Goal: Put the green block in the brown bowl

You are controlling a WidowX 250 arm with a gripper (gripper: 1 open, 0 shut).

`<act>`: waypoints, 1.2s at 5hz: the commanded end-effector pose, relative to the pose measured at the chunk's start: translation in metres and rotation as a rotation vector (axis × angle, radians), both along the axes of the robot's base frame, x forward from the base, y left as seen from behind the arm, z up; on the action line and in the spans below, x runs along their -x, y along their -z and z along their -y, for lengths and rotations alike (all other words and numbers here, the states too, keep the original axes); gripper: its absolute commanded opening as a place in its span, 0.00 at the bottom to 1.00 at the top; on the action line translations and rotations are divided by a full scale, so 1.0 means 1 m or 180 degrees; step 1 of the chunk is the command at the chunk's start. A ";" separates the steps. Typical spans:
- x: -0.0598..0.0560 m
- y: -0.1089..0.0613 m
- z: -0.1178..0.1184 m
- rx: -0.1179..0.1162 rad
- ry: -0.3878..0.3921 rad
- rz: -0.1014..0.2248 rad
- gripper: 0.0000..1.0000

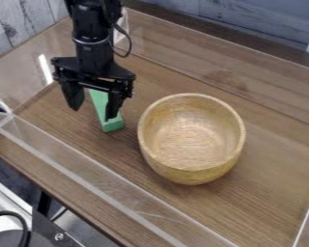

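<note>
The green block (112, 120) lies flat on the wooden table, left of the brown bowl (192, 136). My gripper (94, 102) points straight down over the block's far end, open, its right black finger over the block and its left one off to the block's left, both low near the table. The upper part of the block is hidden behind the right finger. I cannot tell whether the fingers touch it. The bowl is round, light wood, and holds nothing.
A clear plastic wall (67, 169) runs along the front and left of the table. A raised edge borders the table top at the back right (247, 43). Bare wood lies between the block and the front wall.
</note>
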State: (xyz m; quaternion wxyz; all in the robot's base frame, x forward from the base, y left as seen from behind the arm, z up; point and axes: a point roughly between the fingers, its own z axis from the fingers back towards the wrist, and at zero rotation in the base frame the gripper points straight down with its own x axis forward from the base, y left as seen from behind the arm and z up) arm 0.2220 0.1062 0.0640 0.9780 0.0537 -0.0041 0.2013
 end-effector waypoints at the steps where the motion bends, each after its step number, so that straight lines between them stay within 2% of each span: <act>1: -0.001 -0.009 -0.006 -0.0064 -0.0106 0.0062 1.00; 3: -0.021 -0.013 0.010 0.0164 0.0126 0.0133 1.00; 5: -0.018 -0.006 0.008 0.0270 0.0131 0.0214 1.00; 6: -0.016 -0.006 0.003 0.0265 0.0114 0.0125 1.00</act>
